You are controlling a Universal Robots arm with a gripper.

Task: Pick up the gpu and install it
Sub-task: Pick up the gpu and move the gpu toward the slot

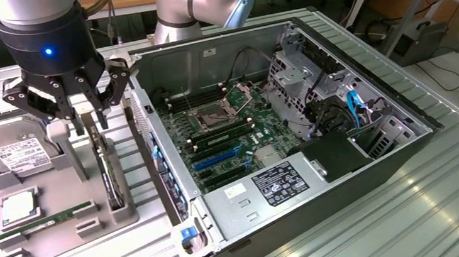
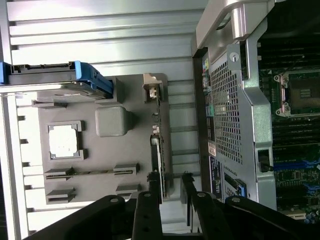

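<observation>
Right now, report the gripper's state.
Gripper: open, holding nothing, fingers either side of the top edge of the upright gpu.

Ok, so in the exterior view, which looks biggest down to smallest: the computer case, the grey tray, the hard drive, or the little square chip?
1. computer case, biggest by far
2. grey tray
3. hard drive
4. square chip, smallest
The last three sit close together, so nearness to the camera does not muddle their order.

— How is the gpu [image 1: 105, 169] seen?
— Edge-on: dark and thin, stood upright in a slot of the grey holder [image 1: 54, 230], left of centre in the exterior view.
</observation>
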